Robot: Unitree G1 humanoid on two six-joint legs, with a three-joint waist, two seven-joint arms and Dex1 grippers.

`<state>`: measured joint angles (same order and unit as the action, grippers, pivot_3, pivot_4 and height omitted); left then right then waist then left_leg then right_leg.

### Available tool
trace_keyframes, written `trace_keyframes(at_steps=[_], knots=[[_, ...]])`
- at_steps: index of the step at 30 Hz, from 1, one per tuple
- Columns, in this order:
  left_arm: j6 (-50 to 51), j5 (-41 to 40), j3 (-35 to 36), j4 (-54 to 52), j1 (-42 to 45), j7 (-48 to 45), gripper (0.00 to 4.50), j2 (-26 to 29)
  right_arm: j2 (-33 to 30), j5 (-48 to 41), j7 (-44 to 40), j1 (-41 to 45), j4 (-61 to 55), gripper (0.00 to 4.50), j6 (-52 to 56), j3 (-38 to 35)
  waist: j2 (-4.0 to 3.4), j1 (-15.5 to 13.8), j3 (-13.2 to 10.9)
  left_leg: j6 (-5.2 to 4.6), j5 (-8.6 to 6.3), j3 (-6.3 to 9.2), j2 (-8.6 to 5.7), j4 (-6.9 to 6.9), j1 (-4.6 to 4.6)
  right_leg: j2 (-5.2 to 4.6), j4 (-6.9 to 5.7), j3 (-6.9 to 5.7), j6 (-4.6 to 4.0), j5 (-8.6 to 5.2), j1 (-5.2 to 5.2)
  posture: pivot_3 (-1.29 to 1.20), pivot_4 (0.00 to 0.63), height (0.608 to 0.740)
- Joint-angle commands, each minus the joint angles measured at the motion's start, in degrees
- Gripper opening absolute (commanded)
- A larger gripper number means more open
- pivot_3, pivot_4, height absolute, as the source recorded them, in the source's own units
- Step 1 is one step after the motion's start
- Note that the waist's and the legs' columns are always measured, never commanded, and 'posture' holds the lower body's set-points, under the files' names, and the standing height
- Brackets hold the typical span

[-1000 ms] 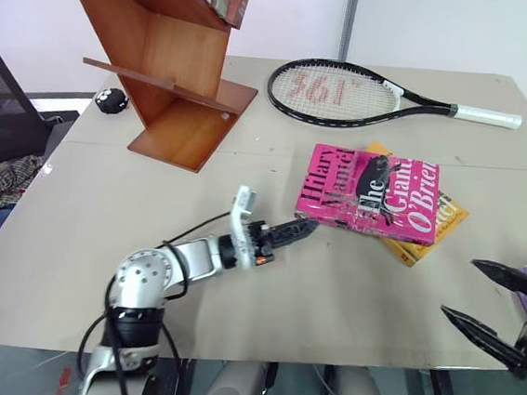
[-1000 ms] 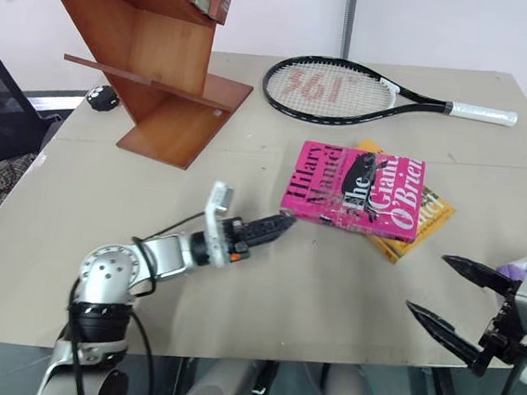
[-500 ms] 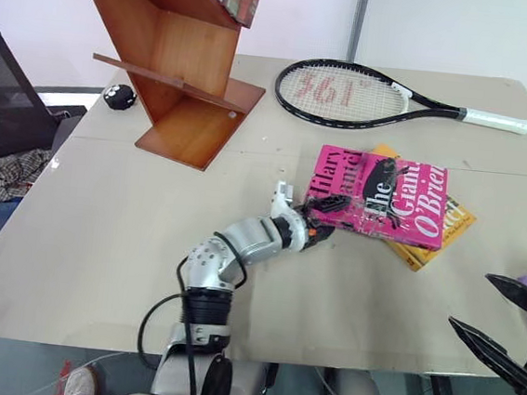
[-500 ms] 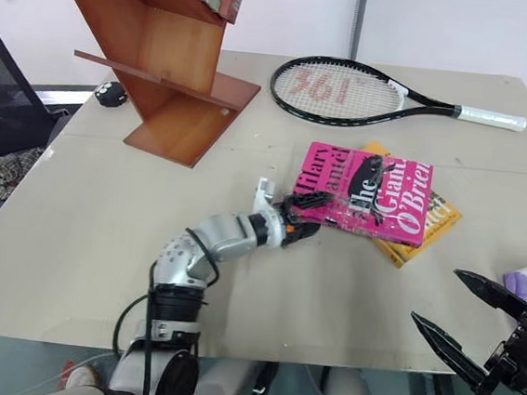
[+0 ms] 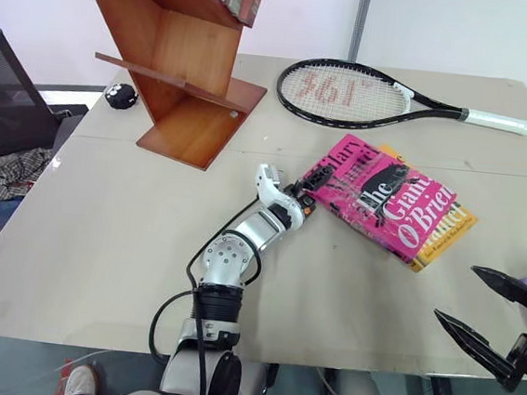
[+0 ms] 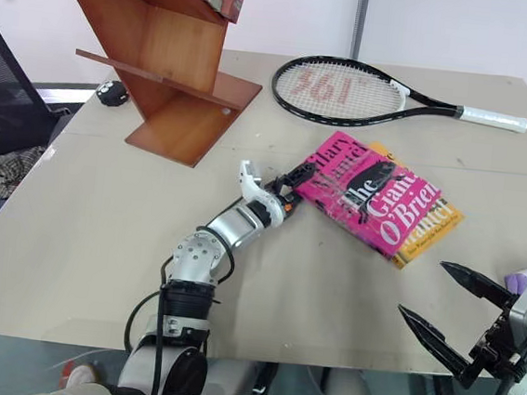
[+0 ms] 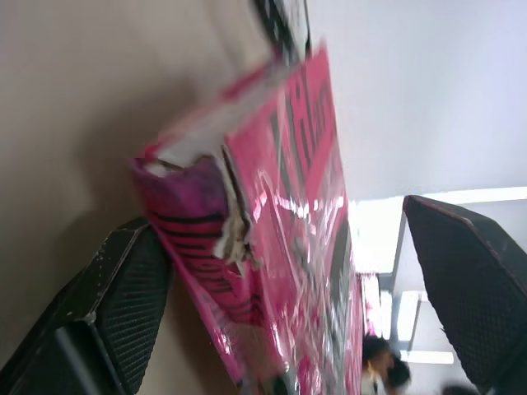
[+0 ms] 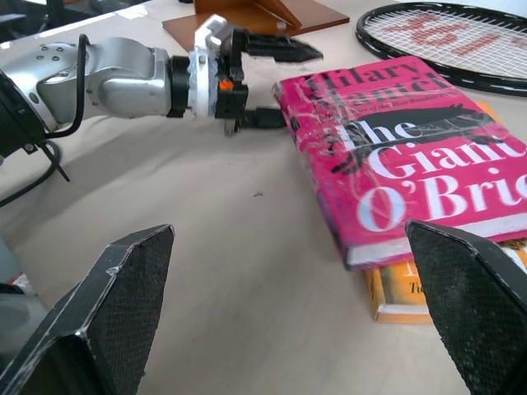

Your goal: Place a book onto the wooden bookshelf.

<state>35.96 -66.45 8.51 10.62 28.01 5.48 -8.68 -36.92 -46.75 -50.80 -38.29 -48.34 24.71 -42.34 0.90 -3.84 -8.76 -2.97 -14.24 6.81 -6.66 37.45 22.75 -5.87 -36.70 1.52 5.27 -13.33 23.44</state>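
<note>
The pink book (image 5: pixel 390 193) lies flat and askew on the table, on top of a yellow-orange book (image 5: pixel 453 233). My left gripper (image 5: pixel 313 191) is open at the pink book's near left corner. In the left wrist view that corner (image 7: pixel 272 222) sits between the two spread fingers, one finger (image 7: pixel 123 304) close against the spine. The wooden bookshelf (image 5: pixel 178 68) stands at the table's far left, with several books on its upper board. My right gripper (image 5: pixel 455 293) hangs open and empty near the front right edge, apart from the books.
A tennis racket (image 5: pixel 367 91) lies across the far side behind the books. A small black ball (image 5: pixel 119 97) sits left of the bookshelf's base. A black chair (image 5: pixel 3 88) with cloth stands off the left edge. Bare tabletop (image 5: pixel 120 230) spreads between shelf and books.
My left gripper has reached forward onto the pink book's corner. Only the pink book has swung round, so it now lies slanted. My right gripper stays where it was.
</note>
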Motion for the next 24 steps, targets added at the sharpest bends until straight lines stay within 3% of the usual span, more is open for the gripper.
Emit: trace_keyframes(at_steps=[1, 9, 12, 19, 21, 24], knots=[[5.3, -0.9, -1.1, 1.5, 1.4, -2.3, 4.5, -2.4, -1.1, 0.0, 0.4, 1.3, 0.0, 4.46, -0.8, 0.6, 0.01, 0.0, 0.0, 0.0, 0.0, 0.01, -0.01, 0.0, 0.0, 0.01, 0.0, -0.01, 0.0, 0.0, 0.0, 0.0, 0.15, 0.74], [11.5, -5.6, 2.3, 8.5, 3.1, -2.8, 4.5, -6.0, -1.4, 0.9, 0.4, 1.6, 0.3, 4.46, -1.0, 1.3, 0.0, -0.1, 0.0, -0.01, 0.0, 0.11, -0.04, 0.01, 0.01, 0.0, -0.01, -0.09, 0.03, -0.02, -0.01, 0.0, 0.15, 0.74], [11.7, -7.3, 4.5, 11.5, 4.5, -1.6, 3.79, -6.7, -0.9, 1.6, 1.1, 1.6, 0.0, 4.5, -1.4, 1.4, -0.01, 0.0, 0.1, -0.01, 0.0, 0.1, -0.06, 0.02, 0.0, -0.01, -0.01, -0.07, 0.03, -0.01, -0.02, 0.0, 0.15, 0.74], [15.2, -10.9, 6.4, 13.9, 5.5, -0.5, 0.41, -5.4, 0.0, 1.9, 2.9, 2.0, -1.0, 4.5, -2.0, 1.5, -0.29, 0.0, 0.5, -0.01, 0.0, 0.09, -0.06, 0.01, -0.08, -0.01, -0.04, -0.05, 0.05, -0.02, -0.05, 0.0, 0.15, 0.74], [15.6, -11.4, 6.8, 14.0, 5.6, -0.4, 0.09, -4.7, 0.0, 1.8, 3.4, 2.3, -1.2, 4.5, -2.0, 1.7, -0.29, 0.0, 0.5, -0.01, 0.0, 0.09, -0.06, 0.01, -0.08, -0.01, -0.05, -0.05, 0.05, -0.02, -0.05, 0.0, 0.15, 0.74], [16.3, -11.9, 7.7, 13.3, 5.8, -0.3, 0.09, -3.0, -0.4, 1.7, 4.2, 3.6, -0.7, 4.5, -2.0, 1.9, -0.3, 0.0, 0.5, -0.01, 0.0, 0.08, -0.06, 0.02, -0.09, -0.01, -0.04, -0.03, 0.05, -0.02, -0.05, 0.0, 0.15, 0.74]])
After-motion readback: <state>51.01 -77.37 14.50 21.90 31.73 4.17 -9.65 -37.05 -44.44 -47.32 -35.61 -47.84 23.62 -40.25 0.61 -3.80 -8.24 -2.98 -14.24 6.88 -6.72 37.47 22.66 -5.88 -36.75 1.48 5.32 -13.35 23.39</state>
